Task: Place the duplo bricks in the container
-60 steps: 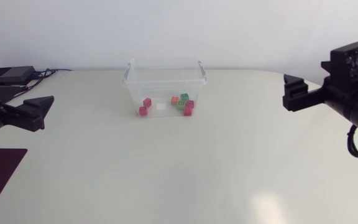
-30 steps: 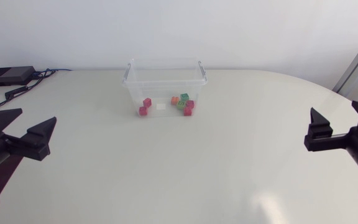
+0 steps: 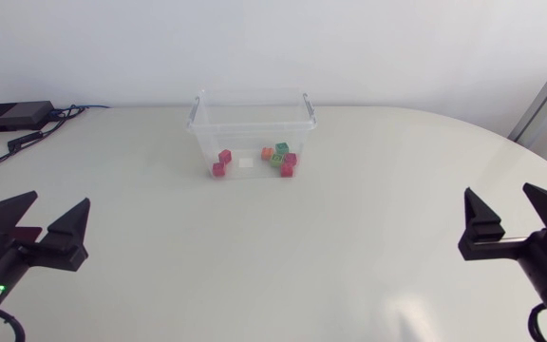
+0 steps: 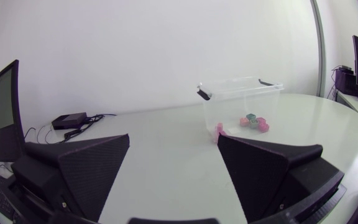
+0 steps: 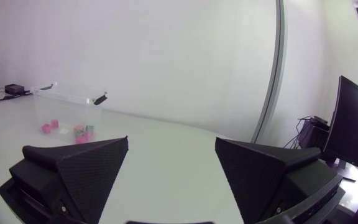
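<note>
A clear plastic container (image 3: 252, 128) stands at the back middle of the table. Inside it lie several duplo bricks (image 3: 278, 160): pink and red ones, an orange one and green ones. My left gripper (image 3: 36, 220) is open near the table's front left, with nothing between its fingers. My right gripper (image 3: 513, 211) is open at the front right, also with nothing in it. The left wrist view has the container (image 4: 241, 107) ahead of the open left gripper (image 4: 173, 155). In the right wrist view the container (image 5: 67, 112) stands far ahead, beside the open right gripper (image 5: 169, 158).
A small black box (image 3: 12, 116) with cables sits at the table's back left corner. The white table (image 3: 273, 256) stretches wide and bare between my two grippers and the container.
Both arms have drawn back from the container toward the table's front: the left gripper came down the left side, the right gripper down the right side. The bricks and container stayed put.
</note>
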{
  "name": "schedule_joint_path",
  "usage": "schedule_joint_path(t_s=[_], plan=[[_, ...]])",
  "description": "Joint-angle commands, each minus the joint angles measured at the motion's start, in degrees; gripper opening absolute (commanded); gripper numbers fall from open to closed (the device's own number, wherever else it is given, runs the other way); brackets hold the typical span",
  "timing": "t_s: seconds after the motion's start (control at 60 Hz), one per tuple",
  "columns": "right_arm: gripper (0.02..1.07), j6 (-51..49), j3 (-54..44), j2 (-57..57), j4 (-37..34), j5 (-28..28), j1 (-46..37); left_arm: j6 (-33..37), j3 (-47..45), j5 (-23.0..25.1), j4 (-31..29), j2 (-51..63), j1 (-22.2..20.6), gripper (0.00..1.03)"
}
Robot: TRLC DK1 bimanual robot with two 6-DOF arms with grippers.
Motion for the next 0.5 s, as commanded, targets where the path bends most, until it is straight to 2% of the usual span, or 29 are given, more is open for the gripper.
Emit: schedule_joint_path(t_s=[0.0,0.3,0.483], plan=[[1.03,3.1,-2.7,-2.4,-0.5,-1.1,-0.7,-3.0,-2.8,-1.2,1.3,-2.6,-1.0,0.99],[1.03,8.8,-9.0,-10.9,-1.4,-5.5,-2.0,-8.1,-9.9,-5.2,3.2,-11.8,-4.0,0.99],[1.03,8.9,-9.1,-11.2,-1.5,-5.7,-2.0,-8.3,-10.1,-5.3,3.3,-12.0,-4.1,0.99]])
